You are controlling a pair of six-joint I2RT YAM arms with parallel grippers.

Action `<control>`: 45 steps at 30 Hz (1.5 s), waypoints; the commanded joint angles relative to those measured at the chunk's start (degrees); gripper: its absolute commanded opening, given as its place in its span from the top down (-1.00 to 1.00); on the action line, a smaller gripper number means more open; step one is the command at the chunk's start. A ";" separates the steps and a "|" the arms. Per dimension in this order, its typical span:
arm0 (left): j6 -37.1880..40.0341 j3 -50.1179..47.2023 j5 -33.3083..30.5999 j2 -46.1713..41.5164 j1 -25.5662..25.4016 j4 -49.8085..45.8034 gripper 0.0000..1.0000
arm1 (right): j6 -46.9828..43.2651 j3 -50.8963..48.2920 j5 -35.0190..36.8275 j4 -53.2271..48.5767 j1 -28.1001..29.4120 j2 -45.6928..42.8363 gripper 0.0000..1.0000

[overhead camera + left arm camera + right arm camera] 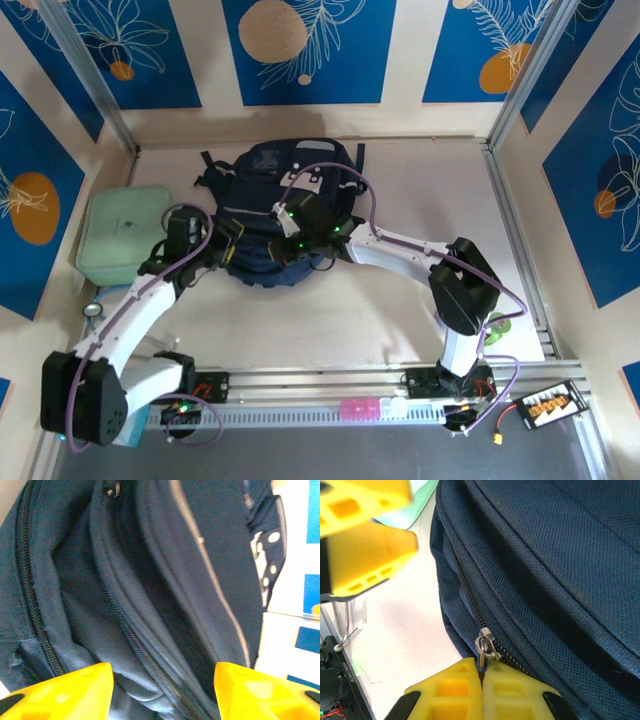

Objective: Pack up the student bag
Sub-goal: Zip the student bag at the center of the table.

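The navy-blue student bag [285, 175] lies flat at the middle back of the table. My right gripper [300, 230] sits at its near edge, and in the right wrist view it [482, 669] is shut on the pull tab of the metal zipper slider [486, 642]. My left gripper [228, 240] is at the bag's left side. The left wrist view has it [164, 680] open, its yellow fingers [65, 690] wide apart over a zipper line and a gaping dark compartment [165, 605]. The left gripper's fingers [370, 555] also hang beside the bag in the right wrist view.
A pale mint-green flat zip case [125, 232] lies left of the bag, close behind the left arm. A small round metal item [92, 310] rests near the left edge. A green object [500, 325] sits by the right arm's base. Walls enclose the table.
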 commanded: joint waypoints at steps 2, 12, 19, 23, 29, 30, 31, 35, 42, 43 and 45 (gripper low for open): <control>-1.11 0.36 -0.18 0.53 -0.43 0.49 -0.06 | -0.12 2.11 -2.10 1.64 0.92 0.66 1.00; -5.19 0.23 4.85 9.22 -1.08 10.65 0.13 | -0.56 1.66 -2.28 1.51 1.02 0.42 1.00; -10.24 -1.58 -0.57 9.27 -3.72 1.91 0.29 | -0.40 1.41 -1.60 1.60 1.02 0.40 1.00; -11.90 -2.71 -3.80 6.29 -4.58 1.18 0.30 | -0.39 1.25 -1.10 1.70 1.04 0.45 1.00; -11.76 -2.60 -2.45 8.72 -4.82 5.62 0.20 | -0.96 1.24 -1.40 1.60 1.16 0.30 1.00; -11.98 -2.30 -1.53 10.00 -4.91 6.69 0.19 | -1.15 1.27 -1.33 1.47 1.29 0.32 1.00; -12.02 -1.86 -0.92 11.35 -5.00 7.57 0.20 | -1.30 1.31 -1.15 1.28 1.41 0.34 1.00; -11.20 -0.58 -3.19 13.53 -5.58 7.50 0.47 | -1.43 1.54 1.69 -0.82 1.77 0.11 1.00; -6.90 1.25 -9.37 9.26 -5.51 1.70 1.00 | 1.32 -2.20 13.45 -9.45 -0.97 -4.65 1.00; -6.29 1.53 -9.87 8.50 -5.40 1.01 1.00 | 1.08 -3.20 14.71 -10.38 -1.57 -5.49 1.00; -5.42 1.96 -10.64 7.51 -5.40 -0.16 1.00 | 0.63 -4.49 16.43 -12.44 -2.71 -6.88 1.00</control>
